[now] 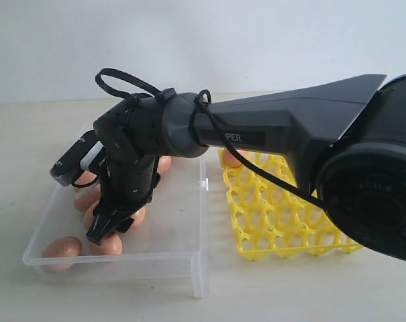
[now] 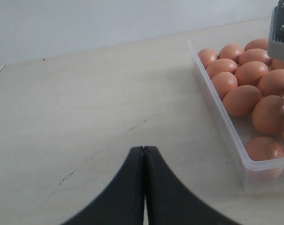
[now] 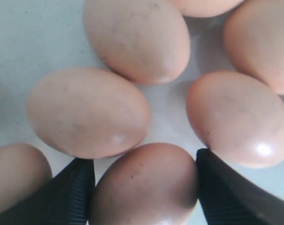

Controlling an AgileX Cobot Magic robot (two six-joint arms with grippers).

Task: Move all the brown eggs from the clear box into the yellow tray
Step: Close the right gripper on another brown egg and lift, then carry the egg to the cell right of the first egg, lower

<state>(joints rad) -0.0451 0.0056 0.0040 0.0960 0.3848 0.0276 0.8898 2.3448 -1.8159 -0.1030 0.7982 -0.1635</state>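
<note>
In clear box (image 1: 179, 228), eggs (image 3: 88, 112) crowding right pincer (image 3: 142, 161)

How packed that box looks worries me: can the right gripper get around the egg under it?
Probably yes. The right gripper is open, with a finger on either side of one brown egg in the clear box. A neighbouring egg crowds one finger, so it may get nudged.
</note>
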